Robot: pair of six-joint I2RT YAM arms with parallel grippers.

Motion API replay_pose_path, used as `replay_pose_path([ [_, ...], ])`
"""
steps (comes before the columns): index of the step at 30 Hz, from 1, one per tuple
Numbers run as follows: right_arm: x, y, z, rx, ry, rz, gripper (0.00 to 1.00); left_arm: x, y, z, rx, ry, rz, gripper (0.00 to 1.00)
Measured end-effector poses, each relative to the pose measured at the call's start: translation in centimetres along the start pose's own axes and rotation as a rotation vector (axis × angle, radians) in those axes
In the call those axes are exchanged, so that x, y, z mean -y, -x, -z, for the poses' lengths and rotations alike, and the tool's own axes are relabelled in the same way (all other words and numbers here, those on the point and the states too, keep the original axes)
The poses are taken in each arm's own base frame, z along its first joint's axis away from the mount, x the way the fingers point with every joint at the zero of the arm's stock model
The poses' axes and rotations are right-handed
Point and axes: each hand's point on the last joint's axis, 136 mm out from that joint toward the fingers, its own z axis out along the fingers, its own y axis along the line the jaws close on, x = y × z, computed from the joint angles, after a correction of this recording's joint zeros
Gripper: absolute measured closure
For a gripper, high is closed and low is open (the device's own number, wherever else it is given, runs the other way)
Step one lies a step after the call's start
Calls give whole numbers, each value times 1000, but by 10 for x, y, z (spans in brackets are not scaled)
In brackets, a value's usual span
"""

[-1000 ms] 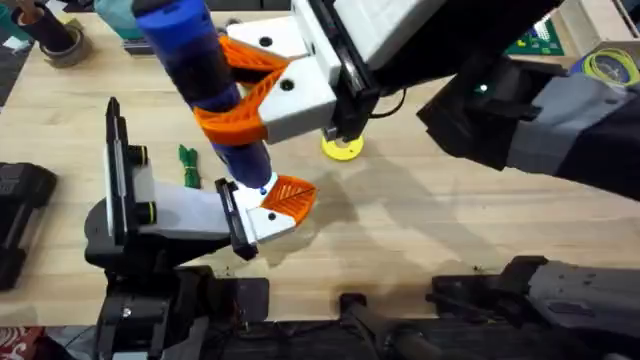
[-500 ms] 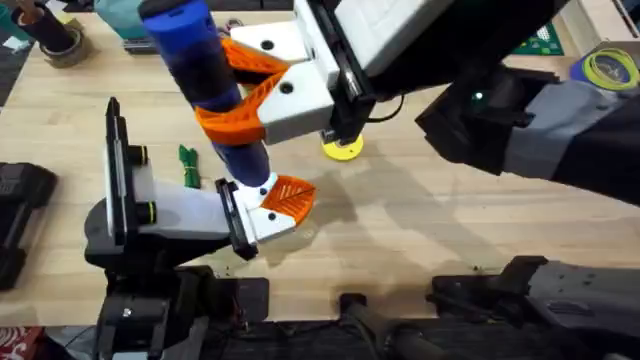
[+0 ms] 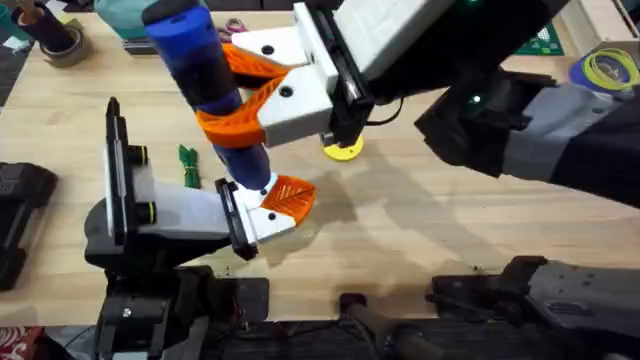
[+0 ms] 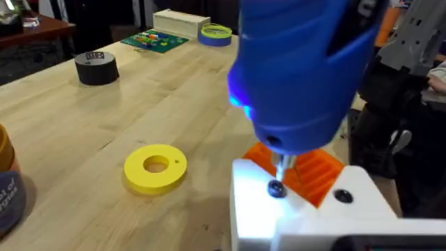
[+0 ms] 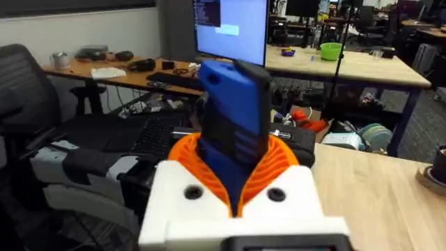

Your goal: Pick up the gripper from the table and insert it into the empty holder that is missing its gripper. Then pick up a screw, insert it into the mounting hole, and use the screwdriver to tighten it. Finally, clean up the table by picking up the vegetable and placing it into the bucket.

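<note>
the step in hand looks to be tightening the screw: the right gripper is clenched on the blue screwdriver, orange ribbed pads pressed to either side of its barrel, and the metal bit sits on a small dark screw in the white holder. to do it well, the driver should stay in line with the hole, pressed down lightly so the bit does not skip off the head, while the block is kept from turning. a blue light glows near the driver's nose, so it is probably running

the holder is a white angular block, and the orange gripper wedge, ribbed on its face, is already seated in it. it sits at the tip of the left arm's claw, low on the table near the middle; i cannot tell whether the left gripper is released or clenched

the small green vegetable lies on the wood just beside the left arm, not yet cleared, and a yellow disc lies near the holder
</note>
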Motion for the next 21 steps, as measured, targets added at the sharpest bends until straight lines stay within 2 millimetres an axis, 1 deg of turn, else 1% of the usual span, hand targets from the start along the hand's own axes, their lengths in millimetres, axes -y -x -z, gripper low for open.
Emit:
replay_pose_path([
  [9, 1, -6, 0, -17, -4, -32, 979, 0, 0, 0, 0, 0, -1, 997],
  [21, 1, -6, 0, -17, -4, -21, 979, 0, 0, 0, 0, 0, -1, 997],
])
